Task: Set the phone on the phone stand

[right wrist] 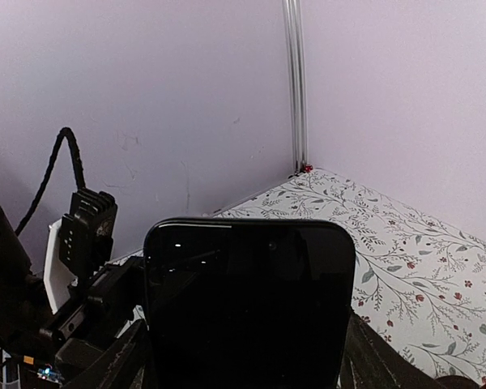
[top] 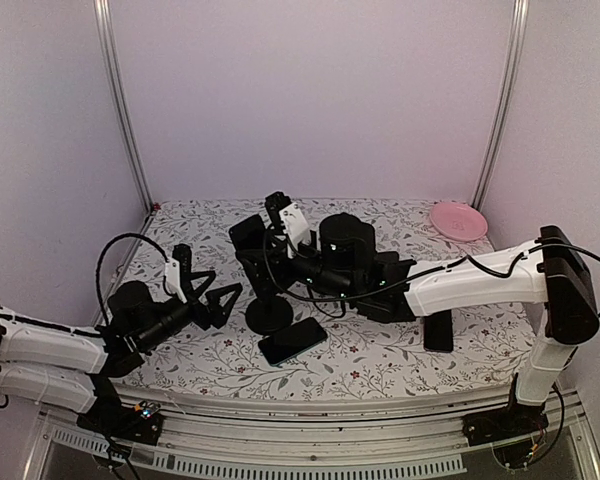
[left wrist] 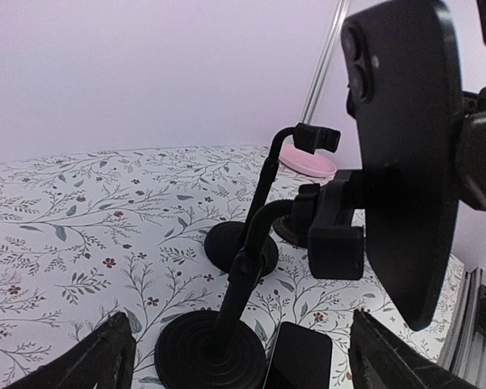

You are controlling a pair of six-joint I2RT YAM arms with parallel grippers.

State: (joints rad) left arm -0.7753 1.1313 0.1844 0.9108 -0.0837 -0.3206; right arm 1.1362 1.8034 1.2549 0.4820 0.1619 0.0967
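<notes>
A black phone stands upright in the air, my right gripper shut on its lower part, screen toward that wrist camera. Its back rests against the clamp head of the nearer black phone stand, whose round base sits on the cloth. From above, the phone and my right gripper hang over that stand's base. My left gripper is open, low on the left of the stand, holding nothing; its fingertips frame the base.
A second stand is just behind the first. Another dark phone lies flat by the base, and a black slab lies under the right arm. A pink plate sits at the back right corner. Walls enclose three sides.
</notes>
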